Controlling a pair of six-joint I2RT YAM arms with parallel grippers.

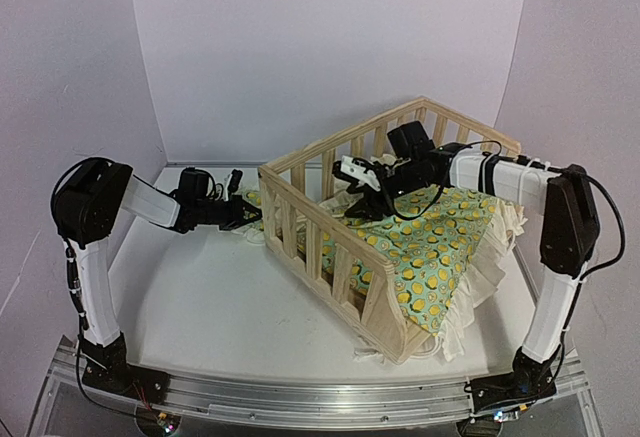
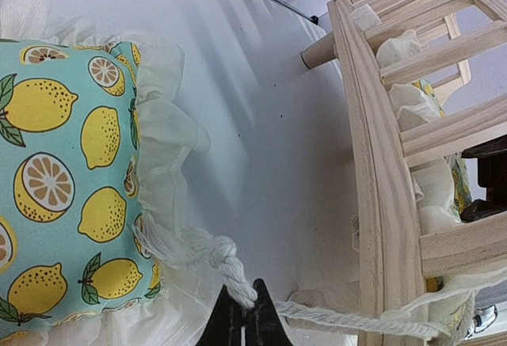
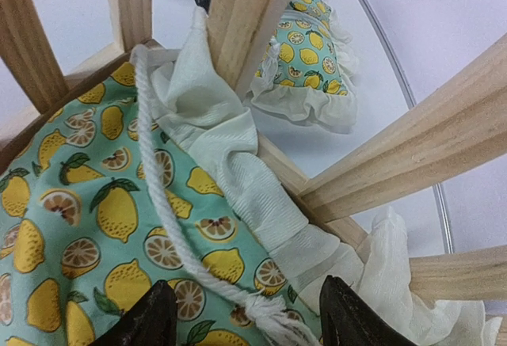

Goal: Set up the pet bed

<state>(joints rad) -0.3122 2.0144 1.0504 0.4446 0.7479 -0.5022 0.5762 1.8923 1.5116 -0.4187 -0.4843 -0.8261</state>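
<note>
The pet bed frame (image 1: 320, 219), pale pine with slatted sides, stands upright ahead to my right. Its lemon-print cushion (image 1: 440, 237) lies inside, cream ruffle spilling over the low side. The matching pillow (image 2: 63, 180) lies outside the frame on my left, with a knotted white cord (image 2: 226, 260) at its ruffle.

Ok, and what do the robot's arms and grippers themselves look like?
Both match: the left arm and right arm have white tubular links, bulky black joint housings and black bases on an aluminium rail. Thin black cables run along them, looping loose by the right wrist. The left gripper and right gripper are black with tapered fingers.
</note>
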